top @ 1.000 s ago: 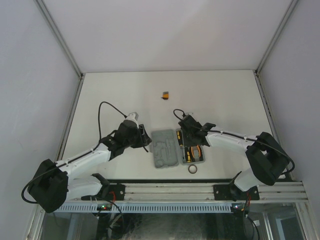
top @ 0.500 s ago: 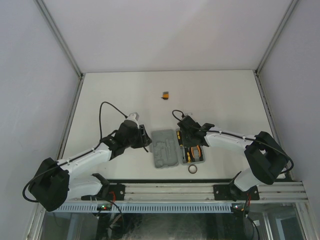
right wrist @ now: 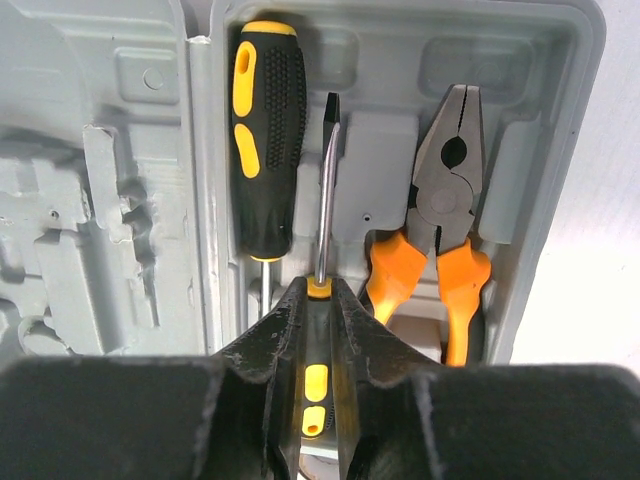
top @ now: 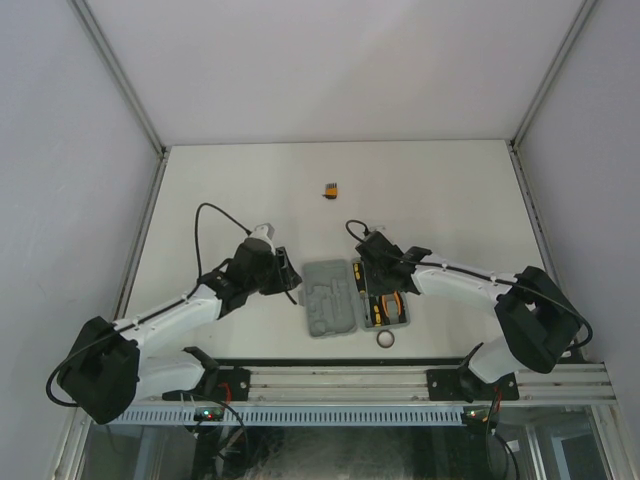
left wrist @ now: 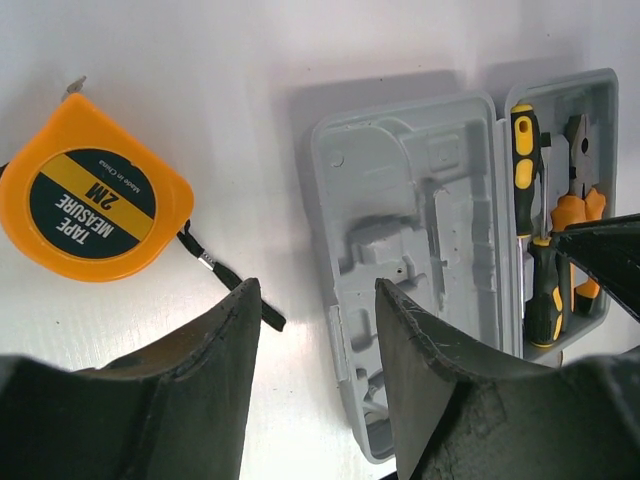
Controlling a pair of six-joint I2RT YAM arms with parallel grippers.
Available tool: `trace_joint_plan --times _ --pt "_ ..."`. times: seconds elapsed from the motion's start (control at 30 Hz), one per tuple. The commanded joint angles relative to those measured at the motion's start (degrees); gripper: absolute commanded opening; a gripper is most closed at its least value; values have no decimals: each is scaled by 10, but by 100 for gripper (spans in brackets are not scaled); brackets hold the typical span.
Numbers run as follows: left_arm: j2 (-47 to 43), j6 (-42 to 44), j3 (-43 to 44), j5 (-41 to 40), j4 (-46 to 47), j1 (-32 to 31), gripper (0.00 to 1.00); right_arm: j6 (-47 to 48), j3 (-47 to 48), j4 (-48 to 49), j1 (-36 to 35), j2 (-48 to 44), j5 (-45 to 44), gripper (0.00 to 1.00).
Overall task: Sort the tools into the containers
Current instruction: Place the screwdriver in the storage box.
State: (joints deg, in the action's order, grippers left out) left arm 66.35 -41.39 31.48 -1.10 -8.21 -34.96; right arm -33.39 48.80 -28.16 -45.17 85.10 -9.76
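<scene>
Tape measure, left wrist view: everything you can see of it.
The tape measure is rounded orange plastic, its black label with a yellow band reading TAPE MEASURE 2M. A metal tip shows at its top; a black strap trails toward the open left pincer. It lies label-up on the white table, apart from the grey case.

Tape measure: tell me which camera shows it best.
The left wrist view. The tape measure shows whole and close there, its label readable, lying beside the open grey case. In the top external view it shows only small. The right wrist view leaves it out and shows only the inside of the case.
</scene>
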Motion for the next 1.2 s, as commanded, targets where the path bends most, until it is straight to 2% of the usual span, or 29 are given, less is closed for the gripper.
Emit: trace_joint_plan --times 0.0,0.4,0.7,0.97,1.17 --pt "5 6 -15 16 23 2 54 2 15 6 -7 10 -1 13" --pt "80 5 -5 44 75 2 53 -17 -14 15 -21 11 -3 8" --pt "142 -8 17 47 108 3 45 -20 -24 18 -20 2 1 8" --pt "170 -22 25 41 119 3 23 -22 -29 15 -25 -14 1 8" --pt "168 -44 10 41 141 6 1 -30 -44 14 -35 -25 -4 8"
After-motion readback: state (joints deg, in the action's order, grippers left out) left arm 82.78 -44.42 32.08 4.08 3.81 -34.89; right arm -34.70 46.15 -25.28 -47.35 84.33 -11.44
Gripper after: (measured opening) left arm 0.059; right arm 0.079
